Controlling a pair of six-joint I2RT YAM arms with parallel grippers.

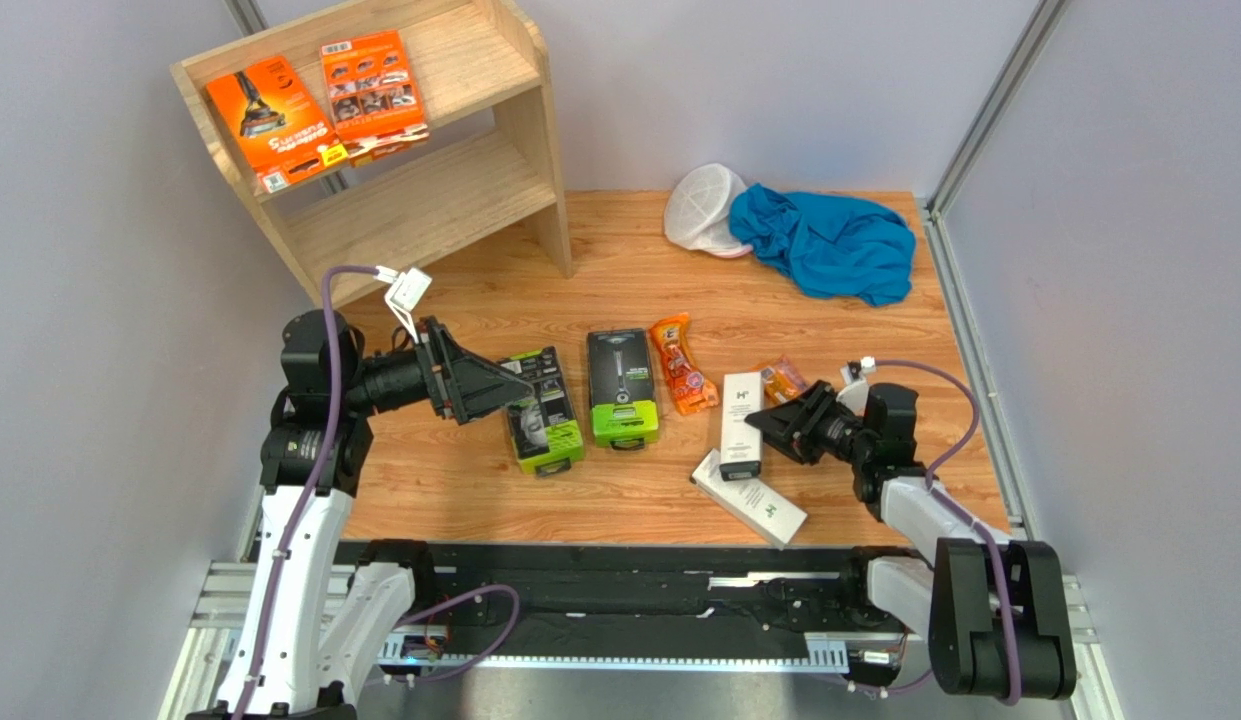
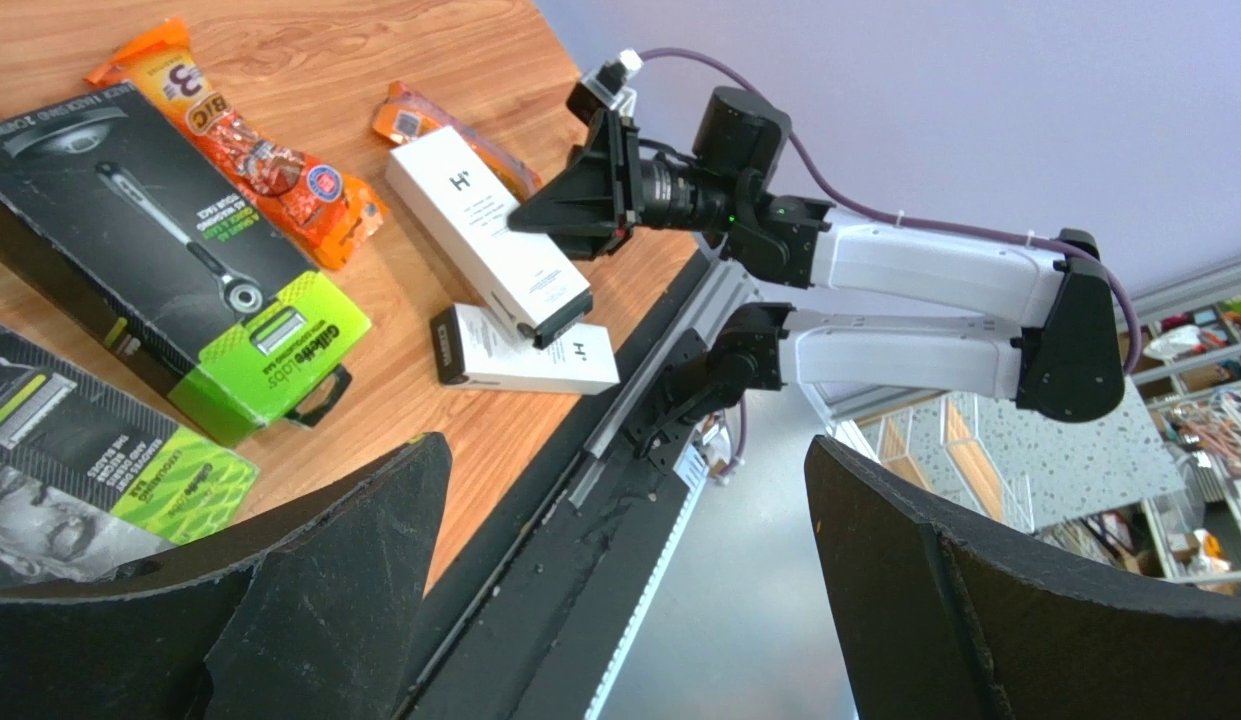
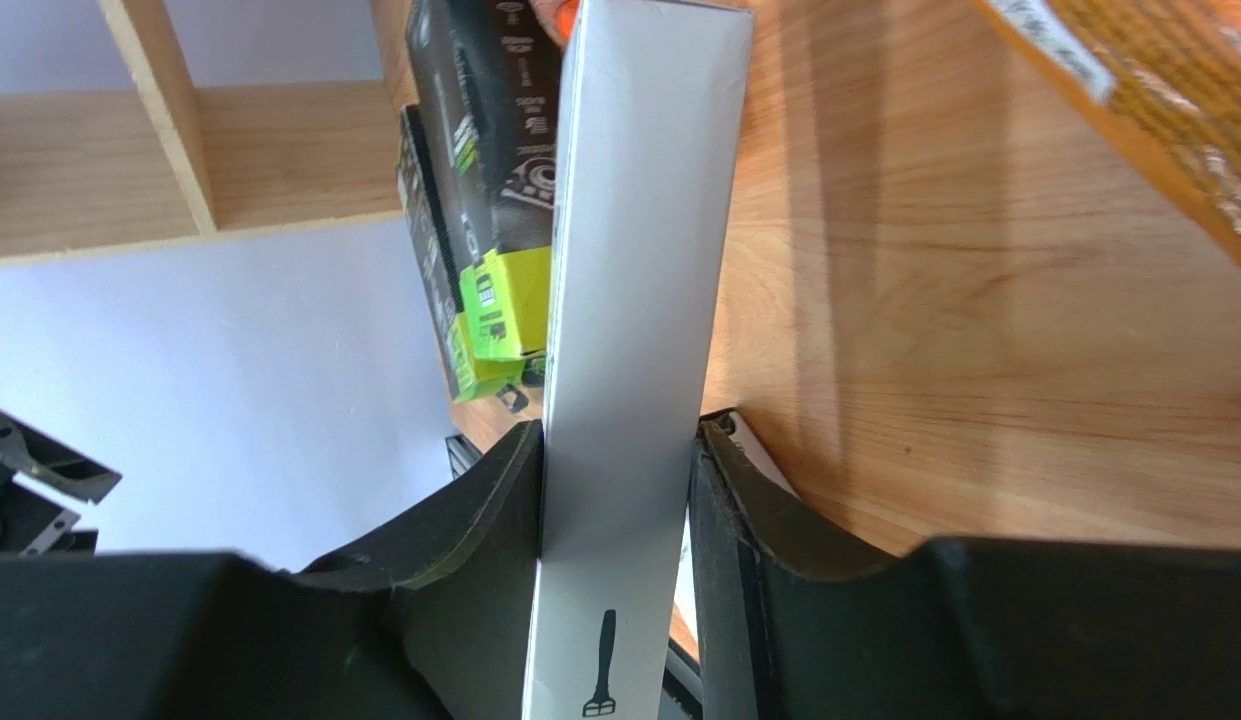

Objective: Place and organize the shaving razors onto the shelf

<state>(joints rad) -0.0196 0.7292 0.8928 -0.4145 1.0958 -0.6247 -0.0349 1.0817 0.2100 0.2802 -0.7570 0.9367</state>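
Right wrist view: the right gripper [image 3: 614, 450], its arm reaching low and level across the table [image 3: 942, 300], pinches a slim white box [image 3: 641, 225] held up off it — the left gripper [image 1: 509, 393] gapes wide over a black-and-lime pack [image 1: 551, 438].

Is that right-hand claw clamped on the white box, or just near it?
Clamped. In the wrist view, the right gripper has its two fingers pressed against opposite sides of the slim white box, with no gap showing.
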